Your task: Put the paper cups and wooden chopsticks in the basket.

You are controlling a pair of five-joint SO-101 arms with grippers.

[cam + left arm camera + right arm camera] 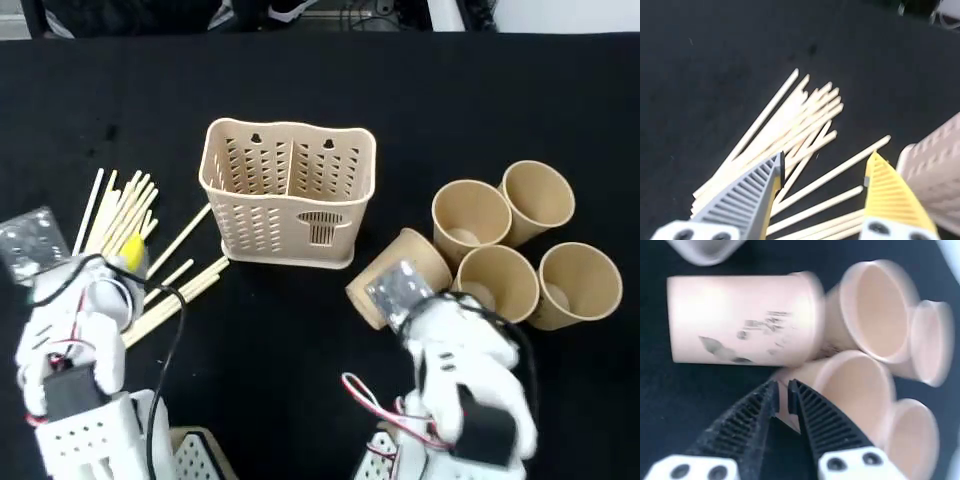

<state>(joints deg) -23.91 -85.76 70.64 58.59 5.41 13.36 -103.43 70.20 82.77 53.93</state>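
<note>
Here, the chopsticks (125,215) are spread out left of the basket (288,215), and the left gripper (822,170) is held open over them. The cups (500,250) are grouped right of the basket, where the right gripper (782,390) is closed, empty.

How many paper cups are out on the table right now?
5. Four stand clustered right of the basket: rear-left cup, rear-right cup, front-left cup, front-right cup. The tipped cup lies between them and the basket. None looks hidden.
</note>
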